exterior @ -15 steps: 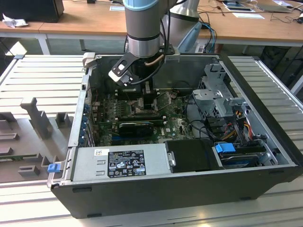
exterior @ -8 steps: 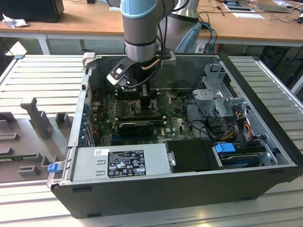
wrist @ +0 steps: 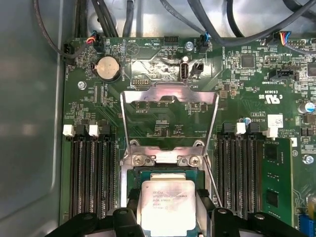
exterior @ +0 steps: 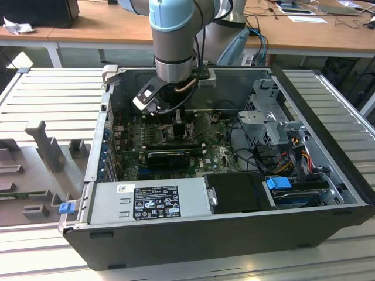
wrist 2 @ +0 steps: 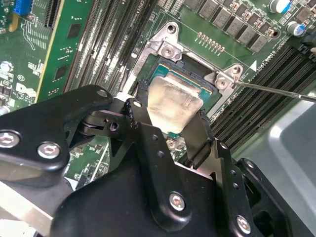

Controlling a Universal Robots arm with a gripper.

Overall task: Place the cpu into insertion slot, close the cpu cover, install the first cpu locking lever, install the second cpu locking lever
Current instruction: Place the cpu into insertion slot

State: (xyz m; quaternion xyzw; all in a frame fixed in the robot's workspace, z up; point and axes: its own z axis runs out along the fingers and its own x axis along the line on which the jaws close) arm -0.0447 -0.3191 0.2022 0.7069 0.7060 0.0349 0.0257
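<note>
**Exterior view.** We list an open computer case (exterior: pixel 193 234) lying on a ribbed grey surface (exterior: pixel 53 93). The arm (exterior: pixel 171 35) reaches down into it. The tool (exterior: pixel 176 120) sits low over the green board (exterior: pixel 217 155).

**Second wrist view.** The cpu (wrist 2: pixel 173 103), pale metal face up, sits between the tool's two black fingers (wrist 2: pixel 140 101). They press on two opposite edges, so we judge the tool narrow and gripping the chip. The chip lies directly over the insertion slot (wrist 2: pixel 185 69), slightly tilted. We cannot tell whether it is seated. A thin locking lever (wrist 2: pixel 276 91) runs off to one side, clear of the socket.

**First wrist view.** The cpu cover (wrist: pixel 168 91) stands swung open beyond the socket, with the board showing through its window. The cpu (wrist: pixel 165 205) is framed by the fingers on either side.

**Handling, as we judge it.**
- The chip is light, thin and stiff.
- Its metal face is smooth and likely slippery.
- The contacts beneath it and in the socket are fragile.
- Hold it by the opposite side edges, as here, and keep it level.
- Do not press on the face.
</note>
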